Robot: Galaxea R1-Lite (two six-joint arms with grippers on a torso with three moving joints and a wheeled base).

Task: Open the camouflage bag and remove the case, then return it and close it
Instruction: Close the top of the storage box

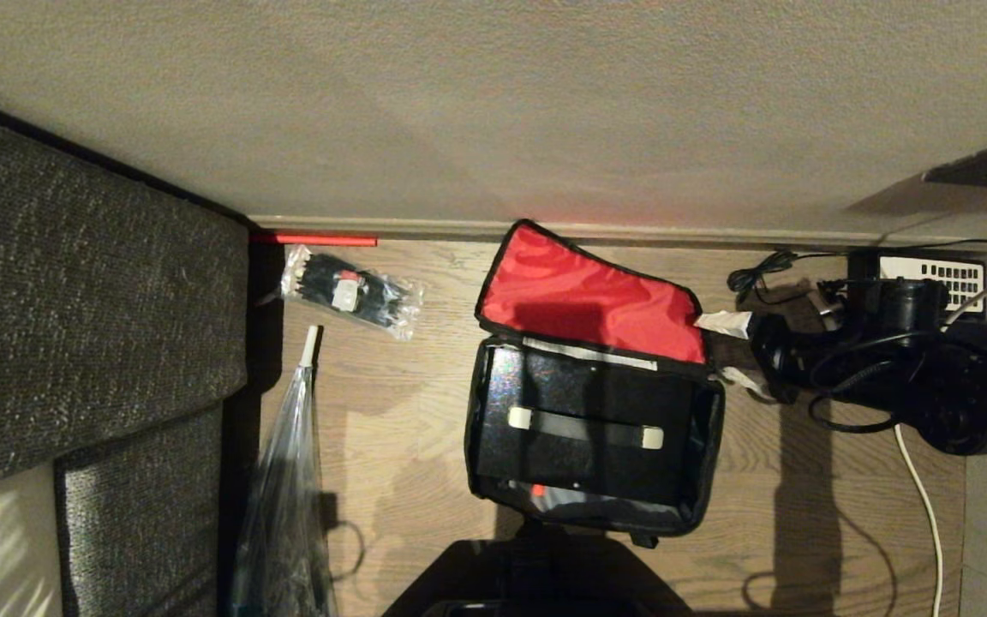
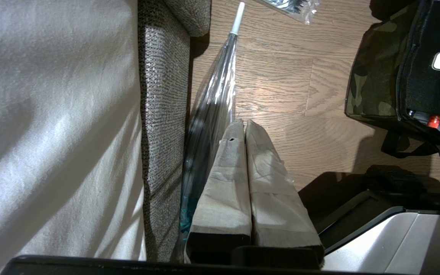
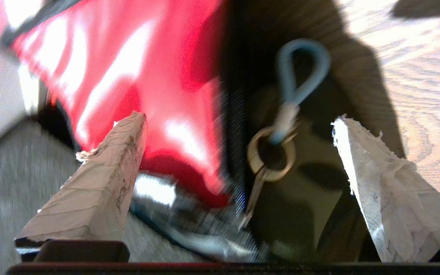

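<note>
1 camouflage bag [image 1: 594,446] lies crosswise — red lid toward the wall; right tool [image 3: 239,126] released.

Head overhead; wrists low, perhaps closest right, sharing camouflage bag [image 1: 594,411].

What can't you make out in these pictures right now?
- Head view: bag outer fabric, hidden by the open red flap and the case inside.
- Head view: phone mostly behind the right arm.
- Right wrist view: zipper ring blurred; right gripper.
- Left wrist view: umbrella partly behind left gripper.
</note>
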